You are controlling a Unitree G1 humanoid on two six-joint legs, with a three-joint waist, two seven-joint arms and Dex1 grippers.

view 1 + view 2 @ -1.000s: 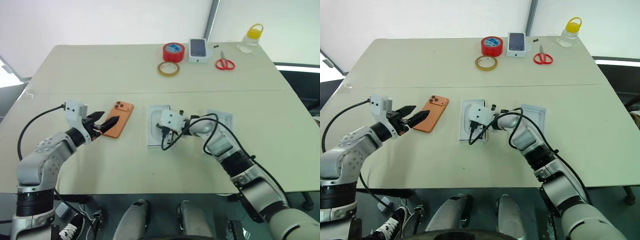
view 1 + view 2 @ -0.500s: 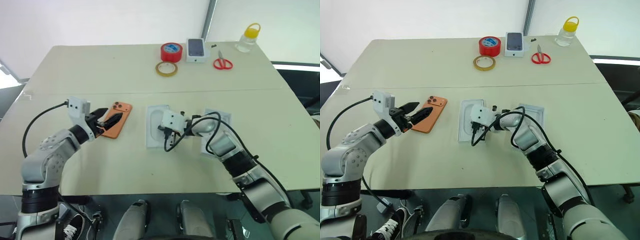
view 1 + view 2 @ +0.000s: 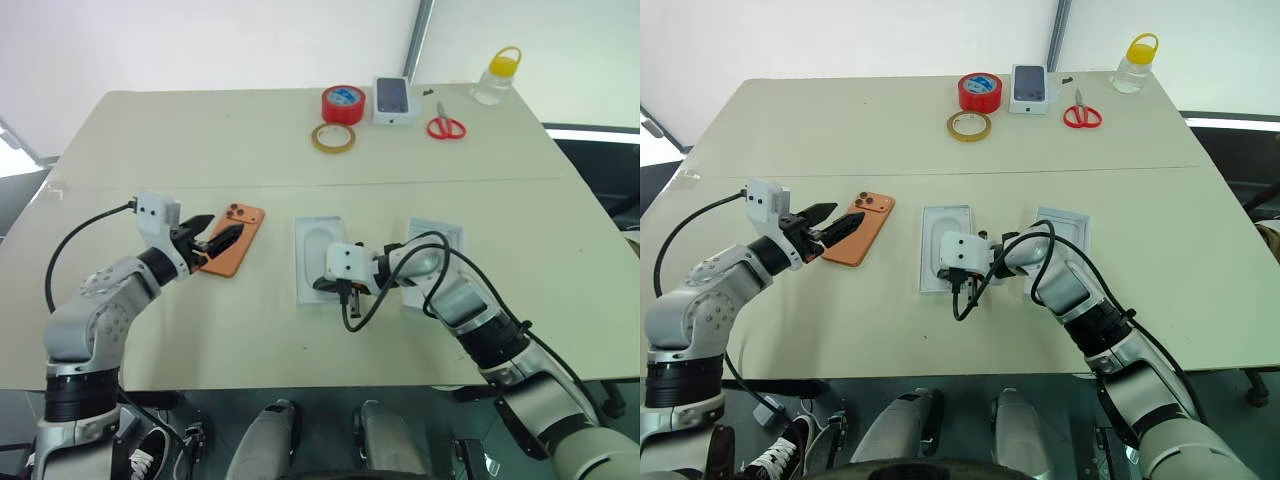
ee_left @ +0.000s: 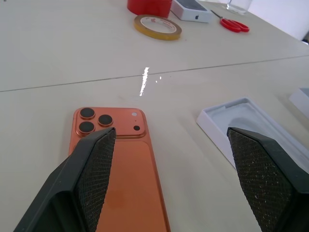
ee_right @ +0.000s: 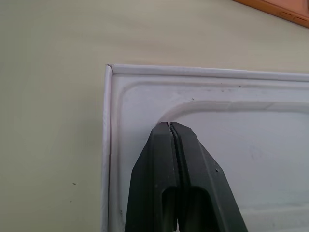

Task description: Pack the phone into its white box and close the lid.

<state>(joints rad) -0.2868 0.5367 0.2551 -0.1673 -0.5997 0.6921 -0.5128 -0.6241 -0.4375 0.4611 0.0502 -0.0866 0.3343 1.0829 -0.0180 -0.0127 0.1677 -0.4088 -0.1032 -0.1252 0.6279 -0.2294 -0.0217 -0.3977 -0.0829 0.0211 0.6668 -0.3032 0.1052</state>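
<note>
Plainly, the pick-up is where this is most likely to fail. The phone lies flat, lenses up, left of the surface's middle. The left gripper hovers low over the phone's near end with its jaws wide open, holding nothing. The phone is slim and lies flush, so jaws closing too high would probably skid over its edges or push it away rather than lift it.

The right gripper has its jaws shut on nothing, with the tips over the near corner of the middle tray, probably the box, just inside its wall. I cannot tell whether they touch the floor. Pressing or dragging there could tip or slide the light tray, and the arm now sits where the phone must land. Its cable loops down beside the tray and could snag the wall.

The second tray, probably the lid, lies just right of the box, partly under the right arm, where an elbow move could knock it.

No writing can be read. The small box at the far edge bears a phone picture and a tiny dark mark on its side, and the red tape has a bluish label too small to read
</note>
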